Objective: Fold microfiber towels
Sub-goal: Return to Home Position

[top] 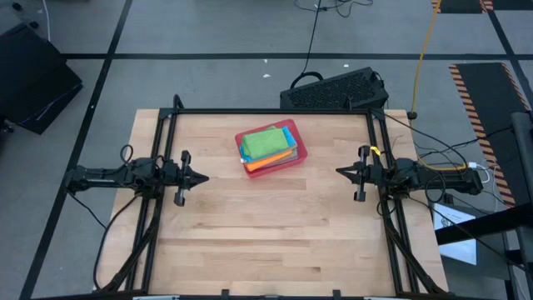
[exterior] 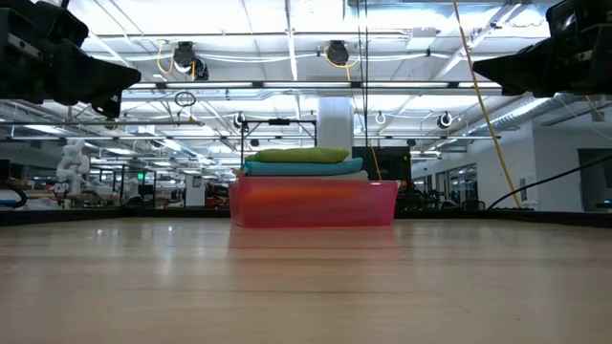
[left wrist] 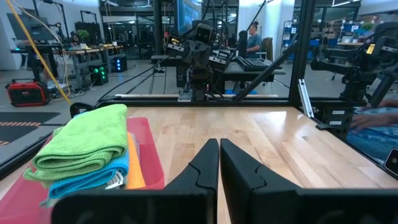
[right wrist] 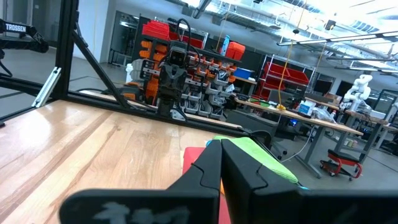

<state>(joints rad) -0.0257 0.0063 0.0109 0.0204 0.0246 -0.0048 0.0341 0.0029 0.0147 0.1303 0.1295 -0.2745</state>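
Observation:
A stack of folded microfiber towels (top: 268, 143) lies in a red tray (top: 301, 154) at the table's far middle: bright green on top, bright blue and orange below. The low view shows the same stack (exterior: 301, 162) rising above the tray's rim. My left gripper (top: 204, 177) hovers shut at the table's left side, pointing level toward the middle, with nothing in it. Opposite it, at the right side, my right gripper (top: 339, 172) hovers shut and holds nothing. In the left wrist view the shut fingers (left wrist: 219, 149) point past the towels (left wrist: 87, 146).
A black case with a handle sits beyond the table's far edge. A black frame (top: 275, 112) runs along the far edge and both sides. Bare wood (top: 266, 225) spreads between the grippers and toward the near edge. Cables hang at the right.

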